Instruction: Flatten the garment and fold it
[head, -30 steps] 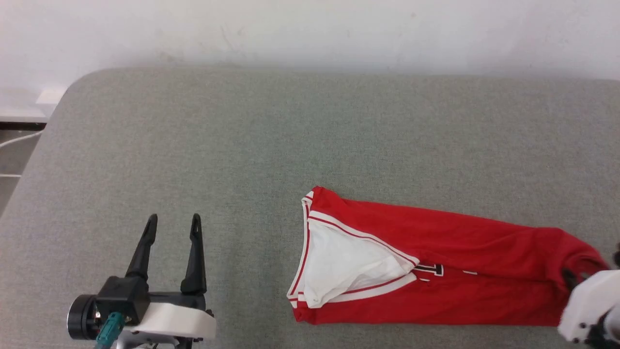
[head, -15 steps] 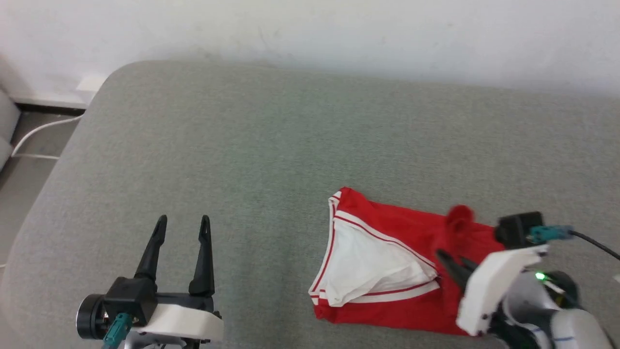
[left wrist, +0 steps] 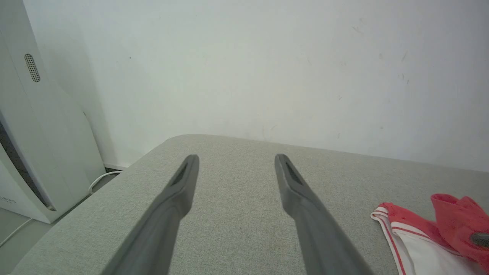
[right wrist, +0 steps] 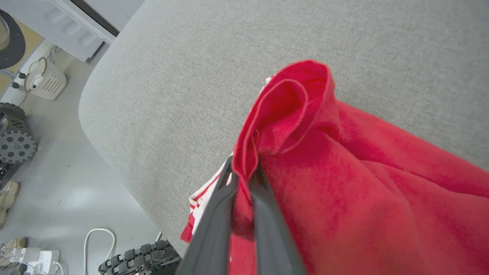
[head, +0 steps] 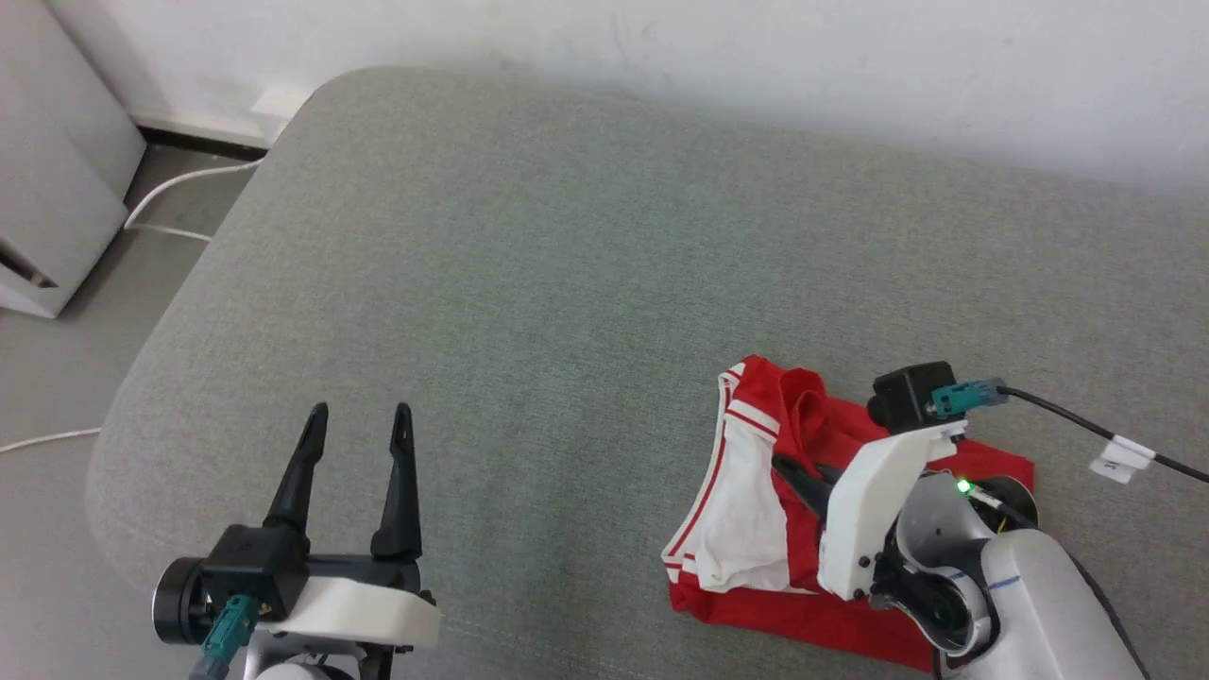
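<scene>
We found the small red jersey-style T-shirt with white sleeves and red-striped trim (head: 756,515) lying on the grey fabric-covered surface with rounded corners (head: 529,283). In the head view it sat toward the near right part of that surface. It was being folded over from right to left, with one white sleeve facing up on its left side.

The right gripper (head: 801,469) was over the shirt. Its two dark fingers were drawn together and clamped on a fold of red cloth. In the right wrist view this fold rose from the fingertips in a curled lip, and the rest of the red body trailed away beneath the arm onto the surface.

The left gripper (head: 361,416) hovered above the near left part of the surface, well apart from the shirt, with its fingers spread and holding nothing.

A white wall (head: 756,57) stood behind the surface, and a white cable (head: 184,178) lay on the floor at the left.
</scene>
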Available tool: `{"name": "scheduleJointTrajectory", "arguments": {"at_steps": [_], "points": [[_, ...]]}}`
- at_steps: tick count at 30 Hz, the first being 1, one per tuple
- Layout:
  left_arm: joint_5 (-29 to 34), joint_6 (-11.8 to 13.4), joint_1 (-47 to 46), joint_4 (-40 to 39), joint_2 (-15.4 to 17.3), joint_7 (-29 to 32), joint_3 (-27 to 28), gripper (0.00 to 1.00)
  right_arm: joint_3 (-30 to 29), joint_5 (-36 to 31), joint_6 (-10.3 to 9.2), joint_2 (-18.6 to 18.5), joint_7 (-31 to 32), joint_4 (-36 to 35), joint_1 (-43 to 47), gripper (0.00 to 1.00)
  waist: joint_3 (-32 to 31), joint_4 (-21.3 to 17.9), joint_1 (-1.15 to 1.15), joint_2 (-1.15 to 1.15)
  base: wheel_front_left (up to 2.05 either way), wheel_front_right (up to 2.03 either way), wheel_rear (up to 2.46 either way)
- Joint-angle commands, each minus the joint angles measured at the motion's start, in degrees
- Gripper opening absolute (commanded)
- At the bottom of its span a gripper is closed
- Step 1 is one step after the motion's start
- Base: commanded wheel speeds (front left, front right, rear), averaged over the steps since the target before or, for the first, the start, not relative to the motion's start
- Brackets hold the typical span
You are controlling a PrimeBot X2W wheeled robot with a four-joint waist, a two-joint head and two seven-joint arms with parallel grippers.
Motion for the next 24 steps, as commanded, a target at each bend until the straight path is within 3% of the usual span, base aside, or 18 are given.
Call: {"name": "scheduleJointTrajectory", "arguments": {"at_steps": [1,2,3,4,11,16,24], "points": [[-0.3,-0.2,-0.8,0.2,-0.3,-0.3,-0.2,1.00,0.5,-0.7,-0.04,0.2,-0.9,2.2,-1.6,0.00,1.0,1.2,0.00,0.00,0.00,0.00,0.00],[-0.4,-0.2,-0.9,0.3,-0.3,-0.3,-0.2,1.00,0.6,-0.4,-0.04,0.2,-1.4,3.8,-2.1,0.00,1.1,1.4,0.00,0.00,0.00,0.00,0.00],[-0.5,-0.1,-1.0,0.4,-0.3,-0.3,-0.3,1.00,1.0,-0.4,-0.04,0.2,-1.9,5.2,-2.6,0.34,1.2,1.6,0.00,0.00,0.00,0.00,0.00],[-0.6,-0.1,-1.1,0.4,-0.3,-0.3,-0.4,1.00,1.5,-0.5,-0.04,0.2,-2.5,6.5,-3.1,1.00,1.2,1.6,0.00,0.00,0.00,0.00,0.00],[-0.5,0.1,-0.9,1.4,-0.3,-0.3,-0.1,1.00,9.9,5.1,-0.04,0.2,-6.2,9.5,-5.9,1.00,0.4,0.3,0.00,0.00,0.00,0.00,0.00],[-0.3,0.1,-1.0,1.6,-0.3,-0.3,0.3,1.00,10.3,4.1,-0.04,-0.3,-8.7,9.3,-8.8,1.00,-0.5,-1.8,0.00,0.00,0.00,0.00,0.00],[-1.0,-0.1,-1.1,-0.3,-0.3,-0.3,0.8,1.00,9.9,-6.8,-0.04,-11.3,-21.9,6.1,-15.1,1.00,-1.8,-6.7,0.00,0.00,0.00,0.00,0.00]]}}
